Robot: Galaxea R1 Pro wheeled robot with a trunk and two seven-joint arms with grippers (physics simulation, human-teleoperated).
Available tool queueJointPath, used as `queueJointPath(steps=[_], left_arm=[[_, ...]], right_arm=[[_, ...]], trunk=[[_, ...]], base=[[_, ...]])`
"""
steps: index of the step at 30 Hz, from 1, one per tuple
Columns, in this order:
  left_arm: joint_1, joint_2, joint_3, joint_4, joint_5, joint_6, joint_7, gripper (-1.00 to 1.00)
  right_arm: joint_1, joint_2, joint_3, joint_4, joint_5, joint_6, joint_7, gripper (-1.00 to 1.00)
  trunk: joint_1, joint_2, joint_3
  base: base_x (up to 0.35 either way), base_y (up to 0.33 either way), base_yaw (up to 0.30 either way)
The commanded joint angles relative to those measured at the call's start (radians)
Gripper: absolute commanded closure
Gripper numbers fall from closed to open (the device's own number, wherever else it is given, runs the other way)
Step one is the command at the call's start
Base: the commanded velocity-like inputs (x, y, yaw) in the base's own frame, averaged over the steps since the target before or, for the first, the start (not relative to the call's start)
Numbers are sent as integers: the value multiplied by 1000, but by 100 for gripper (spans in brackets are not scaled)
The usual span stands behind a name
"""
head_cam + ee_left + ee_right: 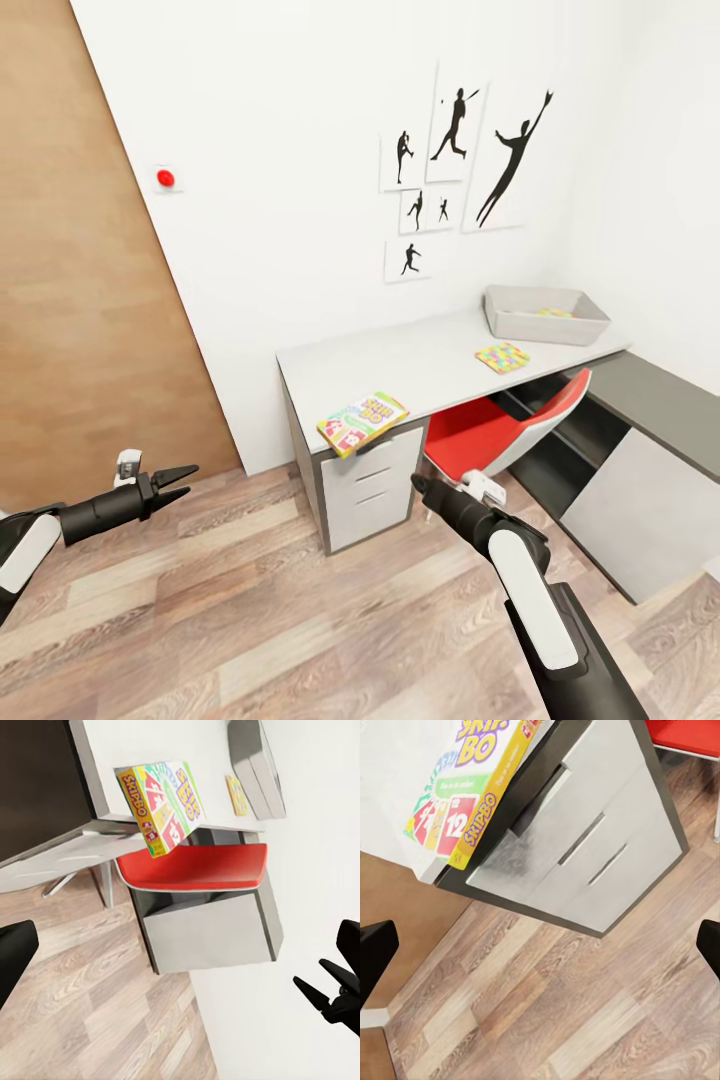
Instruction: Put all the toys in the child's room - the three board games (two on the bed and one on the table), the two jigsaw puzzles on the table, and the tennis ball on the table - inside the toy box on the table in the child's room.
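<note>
Head view: left gripper (178, 478) and right gripper (428, 487) parted, empty, low before the table (420, 355); game box (362, 421) overhanging its edge, puzzle (502, 357) near toy box (546, 314). Left wrist view: same overhang above red chair (196, 867). Right wrist view: box above drawers (577, 847). Clumsy nudge likely tips it off.

A red chair (497, 430) sits tucked under the worktop at 4 o'clock; a white drawer unit (372, 487) stands at 6; a red wall button (166, 178) at 10.

Skip-Bo board game (362, 421) overhangs the table (420, 360) edge.
</note>
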Motion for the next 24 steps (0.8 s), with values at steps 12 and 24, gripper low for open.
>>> queueJointPath(steps=[12,24], left_arm=[[-1,0,0,0,2,6,-1,-100],[-1,1,2,0,2,6,-2,-100]], right_arm=[[-1,0,-1,-1,-10,1,-10,-100],[-1,0,-1,-1,-10,0,-10,-100]], trunk=[[1,-2,18],[1,-2,38]], base=[[0,0,0],[0,0,0]])
